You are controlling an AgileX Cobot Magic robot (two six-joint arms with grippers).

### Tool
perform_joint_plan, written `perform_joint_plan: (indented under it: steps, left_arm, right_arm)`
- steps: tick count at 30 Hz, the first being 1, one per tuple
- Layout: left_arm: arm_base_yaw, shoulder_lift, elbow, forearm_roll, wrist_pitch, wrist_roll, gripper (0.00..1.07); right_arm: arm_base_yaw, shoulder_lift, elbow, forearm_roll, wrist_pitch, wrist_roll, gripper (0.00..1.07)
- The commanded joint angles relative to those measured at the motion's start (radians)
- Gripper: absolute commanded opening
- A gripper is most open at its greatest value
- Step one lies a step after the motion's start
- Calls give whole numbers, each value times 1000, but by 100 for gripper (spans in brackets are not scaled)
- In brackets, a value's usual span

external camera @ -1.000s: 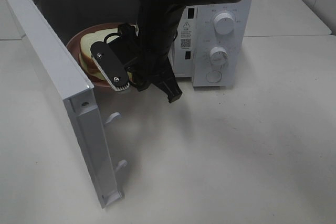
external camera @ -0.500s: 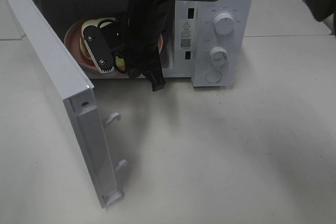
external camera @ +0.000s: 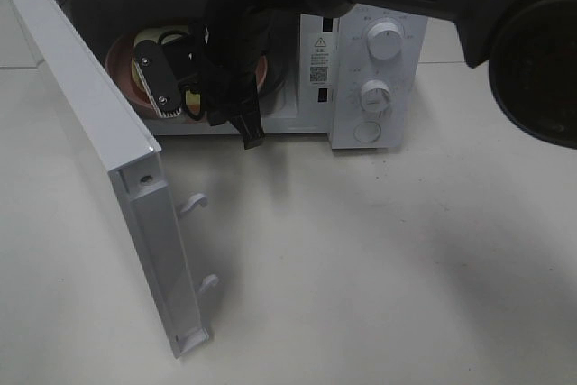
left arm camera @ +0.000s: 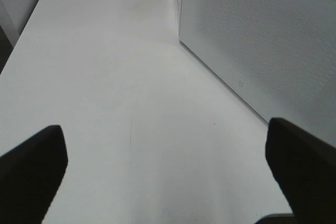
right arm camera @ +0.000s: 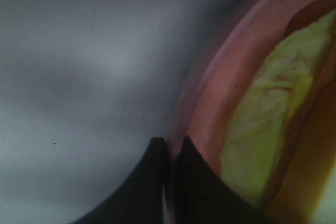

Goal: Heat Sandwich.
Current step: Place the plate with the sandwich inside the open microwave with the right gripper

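Observation:
The sandwich (right arm camera: 268, 135) lies on a pink round plate (right arm camera: 220, 87), its pale green filling showing. My right gripper (right arm camera: 169, 153) is shut on the plate's rim, fingers pinched together over the edge. In the exterior high view the right arm (external camera: 234, 42) reaches into the open microwave (external camera: 374, 51) and covers most of the plate (external camera: 122, 65), which is inside the cavity; the fingertips show at its front. My left gripper (left arm camera: 168, 171) is open and holds nothing, low over the bare table beside the outer face of the microwave's open door.
The microwave door (external camera: 90, 132) stands swung wide open to the left, with its latch hooks facing the table. Two dials and a round button are on the panel to the right of the cavity. White table surface runs in front of and to the right of the microwave.
The right arm has carried the plate with the sandwich left and back, from the cavity's mouth deeper into the microwave. The left gripper stays open.

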Motion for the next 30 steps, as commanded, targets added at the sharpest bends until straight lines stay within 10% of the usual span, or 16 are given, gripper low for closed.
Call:
perform_joint_plan:
  steps: [1, 14, 30]
  left_arm:
    - [-1, -16, 2, 1, 0, -2, 98]
    - [-1, -16, 2, 2, 0, -2, 98]
    - [-1, -16, 2, 2, 0, -2, 98]
  right_arm:
    - [-18, 14, -36, 4, -33, 17, 2]
    - [-27, 20, -42, 4, -70, 37, 13]
    - [-25, 6, -12, 9, -87, 251, 74]
